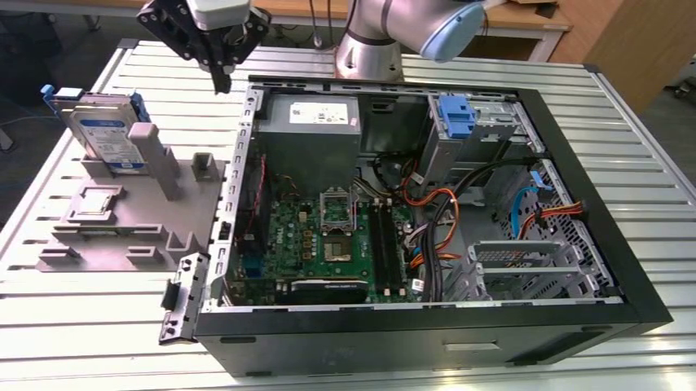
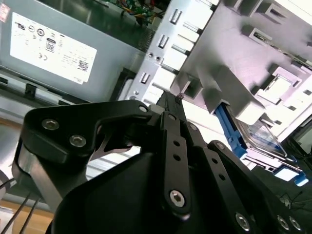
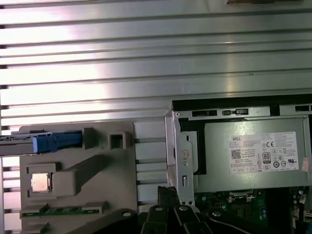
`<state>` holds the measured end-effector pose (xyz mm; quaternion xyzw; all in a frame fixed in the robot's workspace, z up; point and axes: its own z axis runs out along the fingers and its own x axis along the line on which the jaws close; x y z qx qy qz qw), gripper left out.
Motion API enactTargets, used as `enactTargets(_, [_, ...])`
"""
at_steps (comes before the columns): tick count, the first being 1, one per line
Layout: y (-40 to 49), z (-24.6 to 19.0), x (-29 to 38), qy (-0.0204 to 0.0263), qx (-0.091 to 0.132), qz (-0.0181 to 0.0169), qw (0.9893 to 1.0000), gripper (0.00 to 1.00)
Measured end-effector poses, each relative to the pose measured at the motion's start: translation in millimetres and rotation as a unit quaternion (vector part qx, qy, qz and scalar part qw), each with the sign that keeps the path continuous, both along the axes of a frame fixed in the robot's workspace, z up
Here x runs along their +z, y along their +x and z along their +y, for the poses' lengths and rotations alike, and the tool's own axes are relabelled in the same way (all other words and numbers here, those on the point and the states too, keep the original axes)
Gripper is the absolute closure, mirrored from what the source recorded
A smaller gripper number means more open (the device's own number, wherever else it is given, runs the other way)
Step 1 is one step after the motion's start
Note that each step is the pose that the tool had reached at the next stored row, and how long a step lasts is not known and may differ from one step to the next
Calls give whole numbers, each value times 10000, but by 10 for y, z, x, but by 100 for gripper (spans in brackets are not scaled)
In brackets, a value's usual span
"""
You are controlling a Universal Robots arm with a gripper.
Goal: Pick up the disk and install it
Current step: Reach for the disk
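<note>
The disk (image 1: 106, 137) stands on edge in a grey holder (image 1: 130, 224) at the exterior view's left, a silver-grey drive with a white-and-blue label and blue side rails. In the first wrist view the disk (image 3: 51, 142) appears edge-on, and in the second wrist view the disk (image 2: 261, 139) sits behind the holder's posts. My gripper (image 1: 223, 80) hangs in the air above the gap between the holder and the open computer case (image 1: 435, 195), up and to the right of the disk. Its black fingers (image 2: 170, 105) are shut together with nothing between them.
A small square silver chip (image 3: 40, 181) lies in the holder. Inside the case are a grey power supply (image 1: 313, 118), a green motherboard (image 1: 326, 236), a tall blue bracket (image 1: 457, 118) and orange and blue cables (image 1: 533, 212). The slatted metal table (image 1: 653, 163) surrounds everything.
</note>
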<state>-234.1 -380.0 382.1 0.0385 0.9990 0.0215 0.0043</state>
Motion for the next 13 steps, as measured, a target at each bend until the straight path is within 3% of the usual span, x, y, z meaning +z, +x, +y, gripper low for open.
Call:
enactTargets(8, [-126,7,-9,0,0,0,10000,90])
enactTargets(13, [-149,7,-10,1,1,0,10000,90])
